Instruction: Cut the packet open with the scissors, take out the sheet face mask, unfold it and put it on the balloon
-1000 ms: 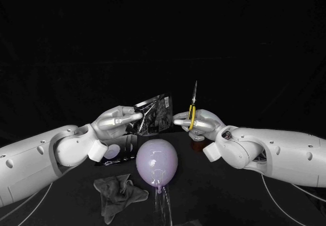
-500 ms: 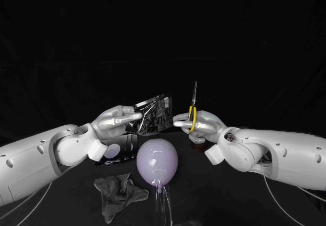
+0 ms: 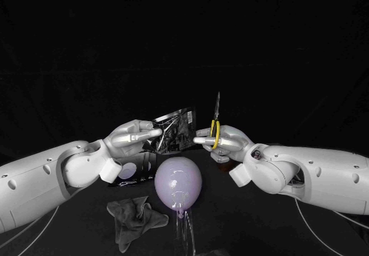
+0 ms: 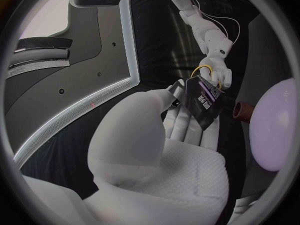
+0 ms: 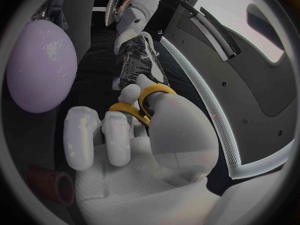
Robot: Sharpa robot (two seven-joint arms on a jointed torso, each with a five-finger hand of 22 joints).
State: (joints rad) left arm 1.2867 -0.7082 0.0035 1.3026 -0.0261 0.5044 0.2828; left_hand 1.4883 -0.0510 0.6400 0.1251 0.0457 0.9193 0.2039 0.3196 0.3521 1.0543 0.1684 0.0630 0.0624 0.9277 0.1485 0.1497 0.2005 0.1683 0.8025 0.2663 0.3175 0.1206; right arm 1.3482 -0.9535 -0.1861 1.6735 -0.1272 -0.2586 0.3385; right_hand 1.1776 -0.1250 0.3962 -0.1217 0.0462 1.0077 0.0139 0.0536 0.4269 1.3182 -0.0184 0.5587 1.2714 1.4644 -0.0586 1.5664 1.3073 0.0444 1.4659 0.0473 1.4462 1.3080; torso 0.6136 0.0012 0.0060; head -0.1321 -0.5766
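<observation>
Black foil packet, centre frame, held in left robot hand. Right robot hand grips upright yellow-handled scissors.

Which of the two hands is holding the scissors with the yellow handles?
The right hand holds the scissors, with the blades pointing up. The left hand grips the packet instead, raised above the table beside them.

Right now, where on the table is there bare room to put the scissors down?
Bare table lies between the balloon and the right arm. Left of the balloon is crowded: a grey cloth and a dark flat pack lie there.
</observation>
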